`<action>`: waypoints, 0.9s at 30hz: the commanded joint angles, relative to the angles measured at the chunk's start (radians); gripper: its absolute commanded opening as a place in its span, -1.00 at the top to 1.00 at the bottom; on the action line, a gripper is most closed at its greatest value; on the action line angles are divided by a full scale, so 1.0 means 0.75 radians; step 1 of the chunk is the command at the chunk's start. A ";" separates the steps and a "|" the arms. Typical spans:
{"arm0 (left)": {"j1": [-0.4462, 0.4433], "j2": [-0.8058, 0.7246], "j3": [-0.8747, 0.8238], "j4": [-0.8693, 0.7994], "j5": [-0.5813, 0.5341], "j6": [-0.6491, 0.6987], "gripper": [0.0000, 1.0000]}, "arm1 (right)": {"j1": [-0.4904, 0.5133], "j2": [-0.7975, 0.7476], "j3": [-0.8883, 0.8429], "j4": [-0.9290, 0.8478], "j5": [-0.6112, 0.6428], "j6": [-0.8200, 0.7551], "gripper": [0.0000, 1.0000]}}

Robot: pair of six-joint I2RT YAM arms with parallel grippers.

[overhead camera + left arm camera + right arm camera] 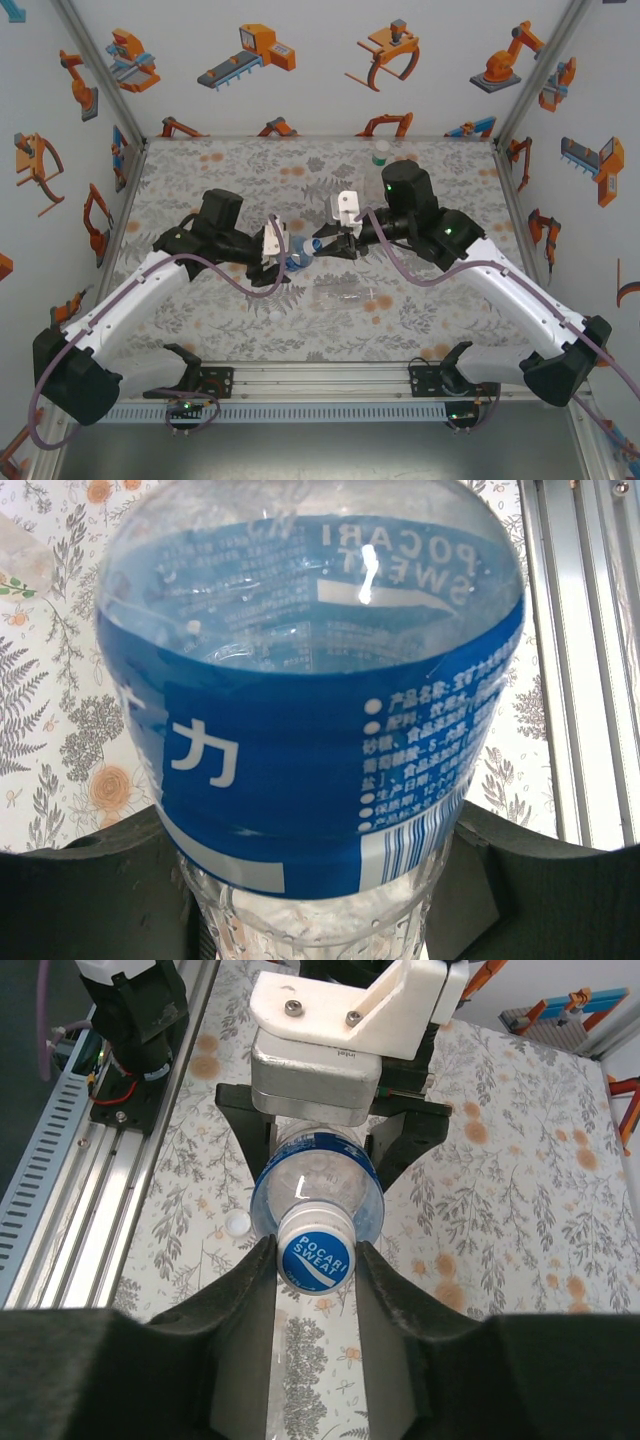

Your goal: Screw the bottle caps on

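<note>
We see the clear plastic bottle with the blue label (312,1175) held on its side above the desk (200,180). Its long axis runs from the left arm across to the right, and its neck points straight at the right gripper (315,1249). The left gripper (284,262) has its fingers clamped on the labelled body. The right fingers (255,1280) press in on both sides of the round blue-and-white screw cap (315,1260), so we judge the coming twist must turn about that same axis
</note>
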State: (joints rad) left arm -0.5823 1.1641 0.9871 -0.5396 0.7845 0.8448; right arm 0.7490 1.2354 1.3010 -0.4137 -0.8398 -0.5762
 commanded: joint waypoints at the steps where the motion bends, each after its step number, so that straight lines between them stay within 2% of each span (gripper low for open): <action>1: -0.003 -0.032 0.003 -0.007 0.046 0.023 1.00 | 0.012 0.020 0.030 0.007 0.009 0.063 0.50; 3: -0.003 -0.031 0.003 -0.008 0.036 0.019 1.00 | 0.011 0.022 0.015 0.088 0.073 0.270 0.70; 6: -0.003 -0.030 0.007 0.000 -0.023 0.001 1.00 | 0.012 0.010 -0.050 0.275 0.272 0.784 1.00; 12: -0.001 -0.034 -0.003 0.045 -0.089 -0.036 1.00 | 0.011 0.001 -0.149 0.312 0.565 1.729 1.00; 16: -0.001 -0.042 -0.011 0.069 -0.096 -0.050 1.00 | 0.012 -0.007 -0.193 0.232 0.705 2.194 1.00; 19: -0.001 -0.044 -0.011 0.071 -0.098 -0.055 1.00 | 0.011 0.005 -0.196 0.206 0.729 2.319 1.00; 24: -0.001 -0.045 -0.013 0.073 -0.098 -0.057 1.00 | 0.012 0.022 -0.136 0.167 0.720 2.247 1.00; 27: -0.001 -0.047 -0.012 0.073 -0.097 -0.057 1.00 | 0.012 0.002 -0.124 0.251 0.680 2.080 0.67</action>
State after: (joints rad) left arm -0.5735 1.1641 0.9726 -0.5350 0.6403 0.7784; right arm 0.7563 1.2343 1.1721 -0.2707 -0.3561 1.0199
